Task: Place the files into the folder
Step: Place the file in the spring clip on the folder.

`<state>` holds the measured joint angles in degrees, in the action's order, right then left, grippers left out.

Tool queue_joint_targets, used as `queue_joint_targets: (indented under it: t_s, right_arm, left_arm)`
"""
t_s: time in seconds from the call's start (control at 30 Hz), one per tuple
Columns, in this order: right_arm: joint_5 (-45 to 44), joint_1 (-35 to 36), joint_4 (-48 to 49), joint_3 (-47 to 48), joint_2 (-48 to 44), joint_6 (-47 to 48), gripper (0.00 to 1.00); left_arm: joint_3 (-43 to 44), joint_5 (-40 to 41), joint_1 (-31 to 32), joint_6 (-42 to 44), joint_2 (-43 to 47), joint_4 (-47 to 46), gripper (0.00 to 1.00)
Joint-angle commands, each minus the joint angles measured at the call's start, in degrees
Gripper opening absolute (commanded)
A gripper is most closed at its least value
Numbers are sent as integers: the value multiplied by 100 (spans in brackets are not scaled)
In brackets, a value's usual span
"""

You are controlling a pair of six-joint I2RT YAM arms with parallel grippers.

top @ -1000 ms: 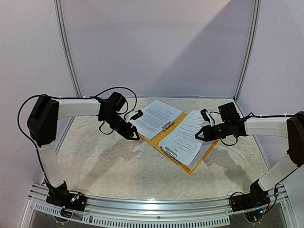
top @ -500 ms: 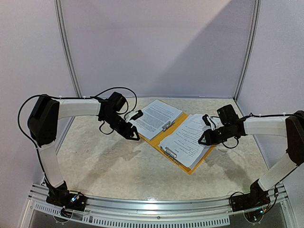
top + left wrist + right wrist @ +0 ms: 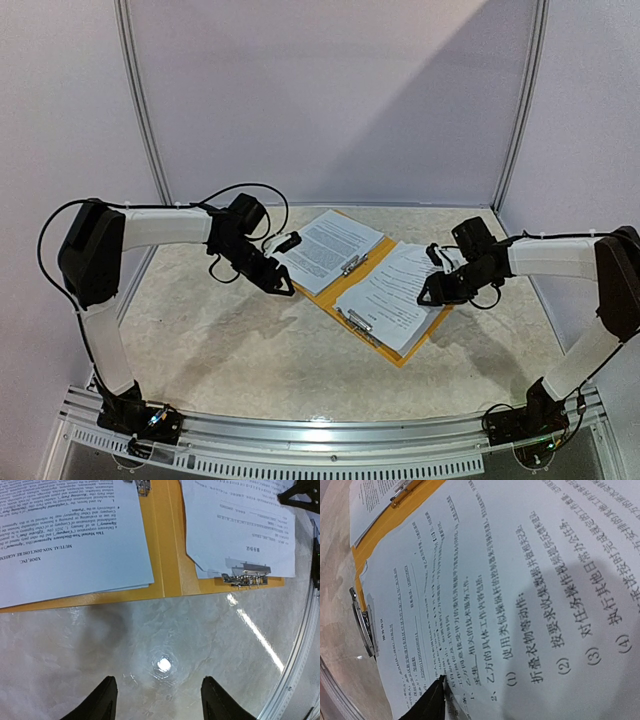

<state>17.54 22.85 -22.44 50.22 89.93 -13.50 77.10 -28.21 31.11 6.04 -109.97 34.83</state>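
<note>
While right hand [image 3: 432, 291] touches unclenched the edge of files [image 3: 392, 292], left hand [image 3: 282, 284] unclenched beside folder [image 3: 330, 287].

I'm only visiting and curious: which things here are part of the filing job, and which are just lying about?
Part of the job:
- files, white printed sheets
- folder, orange, lying open under them
- metal clips on the folder

Just there:
- marbled table
- nothing else loose in view

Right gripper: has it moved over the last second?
Yes. The right gripper has shifted slightly right, toward the folder's right edge, and come down onto the right-hand files. The folder stayed put.
</note>
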Motion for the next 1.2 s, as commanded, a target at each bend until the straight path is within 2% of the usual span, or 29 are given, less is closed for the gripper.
queue_joint_targets:
  t_s: [0.0,0.2,0.33,0.6,0.77,0.8,0.87,1.17]
  right_arm:
    - [-214,-18,-439,256,101,-28,52]
    - [-486,-20,-838,407,233,-104,55]
    - [-508,-20,-962,460,271,-144,62]
    - [-450,-18,-1132,562,270,-171,65]
    - [-732,-18,-1465,713,279,-166,70]
    - [-797,-24,-1530,755,286,-169,72]
    - [-923,-18,-1706,848,321,-183,82]
    - [-1297,-18,-2152,1307,300,-144,81]
  left_arm:
    - [130,-106,88,98,-130,100,59]
    - [130,-115,88,101,-142,94,59]
    - [130,-115,88,120,-130,110,59]
    - [147,-115,88,134,-132,138,59]
    - [152,-115,88,155,-121,166,59]
    - [156,-115,88,158,-116,172,59]
    - [156,-124,88,167,-113,179,59]
    - [172,-80,88,249,-44,227,59]
